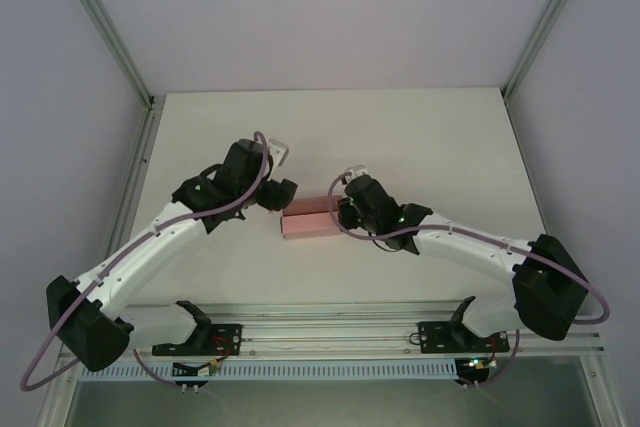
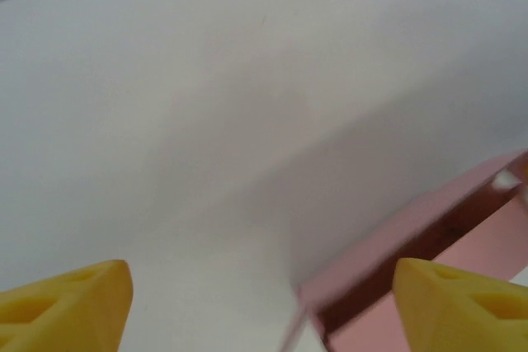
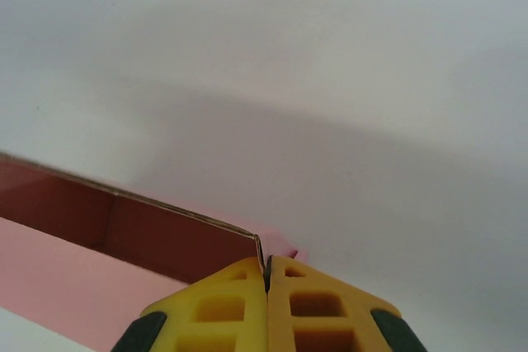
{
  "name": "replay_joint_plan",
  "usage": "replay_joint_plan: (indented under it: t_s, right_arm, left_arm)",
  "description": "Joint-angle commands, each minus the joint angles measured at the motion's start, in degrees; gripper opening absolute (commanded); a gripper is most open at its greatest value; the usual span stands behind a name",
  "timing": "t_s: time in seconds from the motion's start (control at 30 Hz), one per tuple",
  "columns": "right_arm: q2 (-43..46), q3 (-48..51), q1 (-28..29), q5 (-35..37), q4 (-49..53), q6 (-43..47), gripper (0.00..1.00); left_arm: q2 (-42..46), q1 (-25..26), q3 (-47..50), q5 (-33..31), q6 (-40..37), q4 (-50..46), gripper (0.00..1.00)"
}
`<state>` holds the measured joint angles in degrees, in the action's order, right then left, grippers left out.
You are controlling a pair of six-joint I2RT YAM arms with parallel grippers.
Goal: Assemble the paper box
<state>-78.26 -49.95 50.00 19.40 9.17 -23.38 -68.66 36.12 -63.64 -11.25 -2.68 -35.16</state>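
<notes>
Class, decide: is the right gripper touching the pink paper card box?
Touching. In the right wrist view, the right gripper has its yellow jaws shut on a wall corner of the pink paper card box.

The table [image 1: 420, 137] lay open beyond the paper box [image 1: 310, 222] and out to both sides, while the spread left gripper [image 1: 285, 197] crowded the box's left end and the right gripper [image 1: 340, 212], pinching its wall, blocked the right end.

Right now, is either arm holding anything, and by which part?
The right end effector pinches the paper box by a corner of its wall. The left end effector holds nothing.
</notes>
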Motion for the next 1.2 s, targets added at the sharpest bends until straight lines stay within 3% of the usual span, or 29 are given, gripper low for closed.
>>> replay_joint_plan:
  t_s: [0.0, 0.1, 0.23, 0.33, 0.43, 0.5, 0.63, 0.8, 0.97, 1.17]
  right_arm:
    - [-1.40, -3.24, 0.40, 4.64, 5.42, -2.30, 0.00]
    - [-2.38, -3.66, 0.45, 2.57, 5.08, -1.76, 0.00]
    - [-3.25, -3.76, 0.50, 1.36, 5.07, -0.72, 0.00]
    - [-4.17, -4.44, 0.43, 0.63, 6.05, -0.81, 0.00]
    - [-4.88, -4.73, 0.45, -0.14, 6.08, -0.88, 0.00]
    - [-5.32, -5.16, 0.40, -0.67, 6.68, -1.06, 0.00]
    - [-6.09, -6.85, 0.36, -2.49, 8.08, -1.97, 0.00]
    - [-7.74, -9.17, 0.32, -6.48, 7.77, -3.16, 0.00]
    - [-8.06, -9.62, 0.36, -10.07, 6.68, -4.65, 0.00]
    - [-8.57, -10.65, 0.36, -9.99, 5.84, -5.86, 0.00]
  left_arm:
    - [1.38, 0.22, 4.38, 1.39, 4.64, -2.96, 0.75]
    - [1.10, 0.22, 7.83, 6.61, 1.51, 2.93, 0.67]
    - [-1.88, -0.35, 6.35, 5.21, 0.71, 2.98, 0.68]
    - [-1.59, -0.34, 8.40, 13.27, -0.05, 2.08, 0.66]
    - [-0.81, -0.31, 13.71, 18.05, 1.43, 7.52, 0.42]
    - [-1.46, -0.35, 14.73, 21.01, 2.36, 7.49, 0.37]
    - [-1.74, -0.26, 17.36, 23.23, 2.38, 9.33, 0.35]
    - [-4.49, -0.26, 18.81, 26.55, 4.28, 18.67, 0.33]
    - [-10.15, 0.21, 16.50, 22.62, 7.07, 24.73, 0.24]
    - [-15.32, 2.61, 16.93, 24.52, 9.38, 31.13, 0.23]
